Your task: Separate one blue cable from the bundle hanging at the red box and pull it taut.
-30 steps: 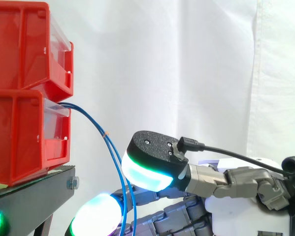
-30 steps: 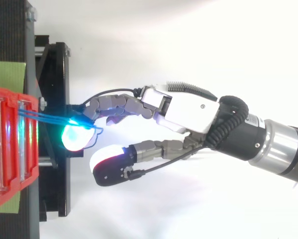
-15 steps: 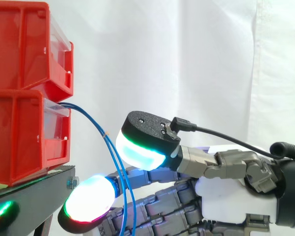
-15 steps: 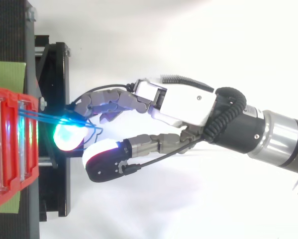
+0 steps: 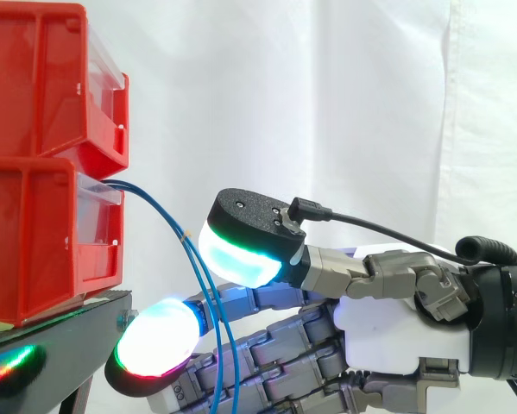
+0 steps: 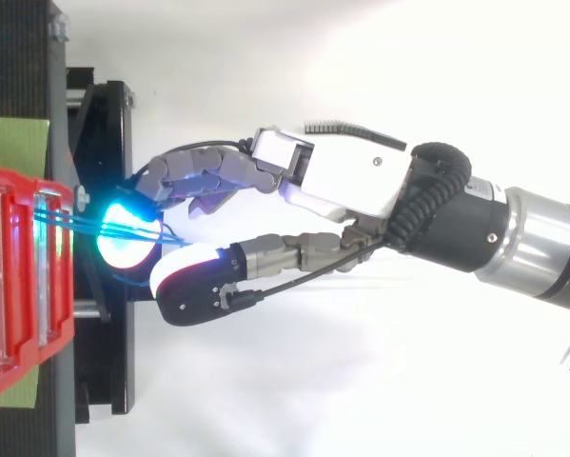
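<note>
Several thin blue cables point(image 5: 167, 216) come out of the lower red box point(image 5: 34, 233) and hang down in a curve in front of the black stand point(image 5: 59, 341). My hand point(image 5: 396, 336) reaches in from the right with its fingers stretched out towards the box. The cables run down across the fingers just behind a glowing fingertip point(image 5: 159, 338). The thumb pad point(image 5: 241, 254) hovers above and to the right of the cables, apart from the fingers. In the top view the cables point(image 6: 94, 222) lead from the box to the cyan fingertip of the hand point(image 6: 351, 186). The hand is open.
A second red box point(image 5: 42, 78) is stacked on the lower one. The stand's black frame point(image 6: 104, 143) juts out under the fingertips. A white curtain point(image 5: 327, 103) hangs behind.
The hand has moved left towards the red boxes and risen a little; its fingertips now reach past the hanging cables. The cables hang much as before.
</note>
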Controlling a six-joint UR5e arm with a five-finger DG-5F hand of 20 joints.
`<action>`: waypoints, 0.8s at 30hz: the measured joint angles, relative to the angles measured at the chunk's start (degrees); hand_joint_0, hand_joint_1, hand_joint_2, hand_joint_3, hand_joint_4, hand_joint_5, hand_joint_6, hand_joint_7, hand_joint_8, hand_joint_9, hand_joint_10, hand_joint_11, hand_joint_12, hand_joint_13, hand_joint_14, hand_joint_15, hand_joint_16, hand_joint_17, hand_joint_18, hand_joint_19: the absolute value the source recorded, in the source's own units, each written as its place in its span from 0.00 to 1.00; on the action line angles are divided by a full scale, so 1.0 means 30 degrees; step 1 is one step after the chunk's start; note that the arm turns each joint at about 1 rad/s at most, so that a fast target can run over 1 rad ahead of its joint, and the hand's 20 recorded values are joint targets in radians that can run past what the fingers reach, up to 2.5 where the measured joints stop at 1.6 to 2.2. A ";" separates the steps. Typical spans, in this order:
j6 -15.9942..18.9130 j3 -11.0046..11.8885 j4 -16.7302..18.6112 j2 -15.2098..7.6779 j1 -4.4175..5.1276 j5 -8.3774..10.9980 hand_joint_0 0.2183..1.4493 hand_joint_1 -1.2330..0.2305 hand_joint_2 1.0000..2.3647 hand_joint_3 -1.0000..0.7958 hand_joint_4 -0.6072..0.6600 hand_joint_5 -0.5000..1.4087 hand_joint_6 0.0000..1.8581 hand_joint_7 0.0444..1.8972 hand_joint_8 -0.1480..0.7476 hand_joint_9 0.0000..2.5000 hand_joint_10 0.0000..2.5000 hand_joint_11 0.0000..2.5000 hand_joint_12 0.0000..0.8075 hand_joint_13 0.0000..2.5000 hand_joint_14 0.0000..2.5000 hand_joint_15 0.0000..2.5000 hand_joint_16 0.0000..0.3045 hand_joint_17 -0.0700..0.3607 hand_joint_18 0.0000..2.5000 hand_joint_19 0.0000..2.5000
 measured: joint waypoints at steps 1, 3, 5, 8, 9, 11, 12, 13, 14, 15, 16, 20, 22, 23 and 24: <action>-0.0005 0.0033 -0.0014 0.0000 -0.0019 -0.0017 0.28 0.53 0.00 0.28 0.71 0.17 0.27 0.45 0.49 0.26 0.00 0.14 0.43 0.22 0.01 0.12 0.16 0.42 0.22 0.24; -0.0018 0.0094 -0.0042 0.0001 -0.0036 -0.0064 0.28 0.53 0.00 0.28 0.71 0.17 0.27 0.46 0.49 0.26 0.00 0.14 0.43 0.22 0.01 0.12 0.16 0.42 0.22 0.24; -0.0024 0.0170 -0.0106 0.0001 -0.0036 -0.0161 0.28 0.53 0.00 0.28 0.72 0.17 0.27 0.48 0.49 0.26 0.00 0.14 0.42 0.23 0.00 0.12 0.16 0.42 0.22 0.24; -0.0030 0.0242 -0.0193 0.0001 -0.0044 -0.0379 0.29 0.51 0.00 0.28 0.72 0.17 0.27 0.48 0.49 0.27 0.01 0.14 0.42 0.23 0.00 0.12 0.16 0.42 0.22 0.24; -0.0034 0.0255 -0.0208 0.0001 -0.0048 -0.0449 0.29 0.51 0.00 0.28 0.72 0.17 0.27 0.49 0.49 0.27 0.01 0.14 0.42 0.23 0.00 0.12 0.16 0.42 0.22 0.24; -0.0042 0.0263 -0.0226 0.0001 -0.0060 -0.0580 0.29 0.51 0.00 0.28 0.72 0.18 0.27 0.50 0.49 0.27 0.00 0.14 0.42 0.23 0.01 0.12 0.16 0.42 0.22 0.24; -0.0044 0.0262 -0.0236 0.0000 -0.0064 -0.0629 0.29 0.51 0.00 0.28 0.71 0.18 0.27 0.50 0.49 0.27 0.01 0.15 0.42 0.23 0.00 0.12 0.16 0.42 0.22 0.24; -0.0046 0.0263 -0.0252 0.0005 -0.0076 -0.0699 0.29 0.50 0.00 0.28 0.72 0.18 0.27 0.51 0.49 0.27 0.01 0.15 0.41 0.23 0.00 0.13 0.16 0.42 0.22 0.24; -0.0052 0.0264 -0.0274 0.0031 -0.0087 -0.0755 0.29 0.50 0.00 0.28 0.71 0.18 0.27 0.51 0.49 0.27 0.01 0.15 0.41 0.23 0.00 0.13 0.16 0.41 0.22 0.24; -0.0063 0.0266 -0.0303 0.0080 -0.0099 -0.0810 0.29 0.50 0.00 0.28 0.71 0.18 0.27 0.51 0.49 0.27 0.01 0.15 0.41 0.23 0.00 0.12 0.16 0.41 0.22 0.24; -0.0078 0.0267 -0.0348 0.0164 -0.0114 -0.0868 0.29 0.50 0.00 0.28 0.71 0.18 0.27 0.51 0.49 0.27 0.00 0.15 0.41 0.23 0.00 0.12 0.16 0.41 0.22 0.24; -0.0161 0.0271 -0.0629 0.0468 -0.0151 -0.0923 0.29 0.50 0.00 0.28 0.71 0.18 0.27 0.51 0.49 0.27 0.01 0.15 0.41 0.23 0.00 0.12 0.16 0.41 0.22 0.24; -0.0222 0.0270 -0.0812 0.0572 -0.0169 -0.0934 0.29 0.50 0.00 0.28 0.71 0.18 0.27 0.51 0.49 0.27 0.01 0.15 0.41 0.23 0.00 0.12 0.16 0.41 0.22 0.24; -0.0240 0.0270 -0.0881 0.0604 -0.0184 -0.0940 0.29 0.50 0.00 0.28 0.71 0.18 0.27 0.51 0.49 0.27 0.01 0.15 0.41 0.23 0.00 0.12 0.16 0.41 0.22 0.24; -0.0255 0.0270 -0.0940 0.0626 -0.0205 -0.0946 0.29 0.50 0.00 0.28 0.71 0.18 0.27 0.51 0.49 0.27 0.01 0.15 0.41 0.23 0.00 0.12 0.16 0.41 0.22 0.24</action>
